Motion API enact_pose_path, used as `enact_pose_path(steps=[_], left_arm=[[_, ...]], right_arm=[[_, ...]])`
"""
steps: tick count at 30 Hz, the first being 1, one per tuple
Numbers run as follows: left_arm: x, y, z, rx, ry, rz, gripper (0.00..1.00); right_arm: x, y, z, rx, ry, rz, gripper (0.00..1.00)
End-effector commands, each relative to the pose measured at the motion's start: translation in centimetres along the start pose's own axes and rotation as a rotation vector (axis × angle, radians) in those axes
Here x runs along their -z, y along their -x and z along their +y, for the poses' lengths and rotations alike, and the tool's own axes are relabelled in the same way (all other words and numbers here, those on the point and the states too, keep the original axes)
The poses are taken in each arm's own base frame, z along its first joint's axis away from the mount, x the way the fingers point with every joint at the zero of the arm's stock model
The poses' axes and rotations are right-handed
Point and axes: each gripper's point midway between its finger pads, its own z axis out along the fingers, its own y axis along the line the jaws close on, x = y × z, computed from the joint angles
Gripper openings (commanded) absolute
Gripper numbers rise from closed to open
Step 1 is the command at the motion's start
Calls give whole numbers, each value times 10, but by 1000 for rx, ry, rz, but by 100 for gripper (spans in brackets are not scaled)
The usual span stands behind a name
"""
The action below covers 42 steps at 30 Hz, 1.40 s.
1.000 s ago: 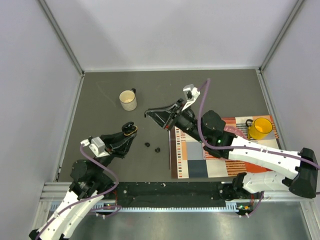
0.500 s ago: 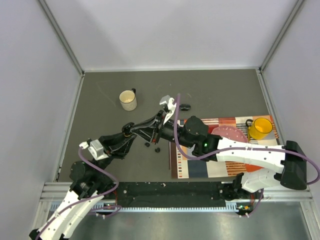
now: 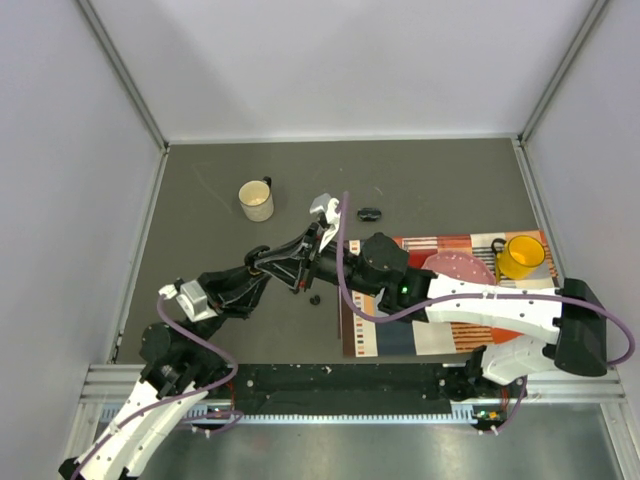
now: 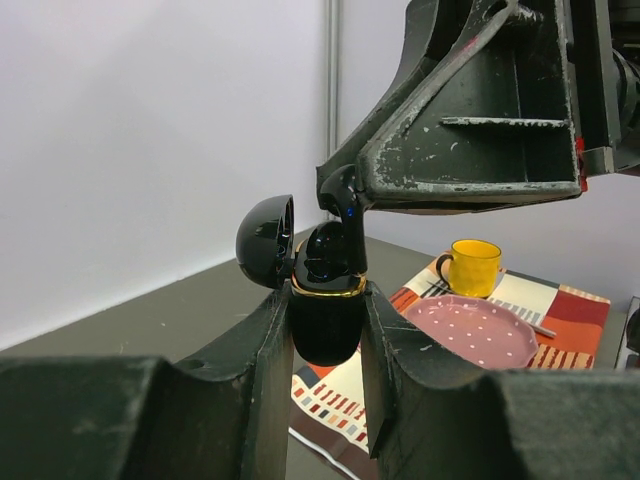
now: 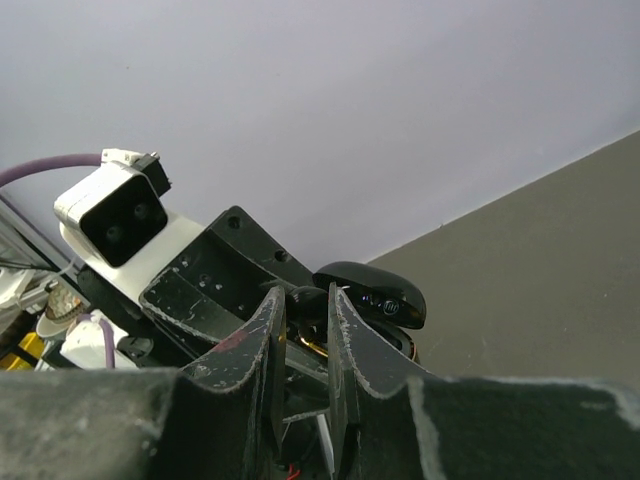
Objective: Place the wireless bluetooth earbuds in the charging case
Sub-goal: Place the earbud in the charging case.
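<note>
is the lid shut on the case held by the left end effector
No, the lid stands swung open to the left of the case.

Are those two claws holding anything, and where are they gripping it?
The left gripper clamps the open charging case by its lower body. The right gripper appears to pinch an earbud by its upper end.

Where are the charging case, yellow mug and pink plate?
charging case (image 4: 327,325), left wrist view, lower body.
yellow mug (image 4: 477,270), left wrist view, side wall.
pink plate (image 4: 470,333), left wrist view, dotted face.
</note>
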Motion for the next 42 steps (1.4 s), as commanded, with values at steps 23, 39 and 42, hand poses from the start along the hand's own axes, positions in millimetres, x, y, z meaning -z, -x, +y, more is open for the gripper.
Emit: enact_pose_path(steps=[23,39,42], left_arm=[[4,39,-5,-33,-12,-159,0],[8,46,1,-40,26,-198,0],[8,46,1,-40,24,-196,0]], right_arm=[[-11,1,3,68,-3,-29,0],[-9,-6,-11,115,-89,7,0],[-10,-5,-10,111,-89,7,1]])
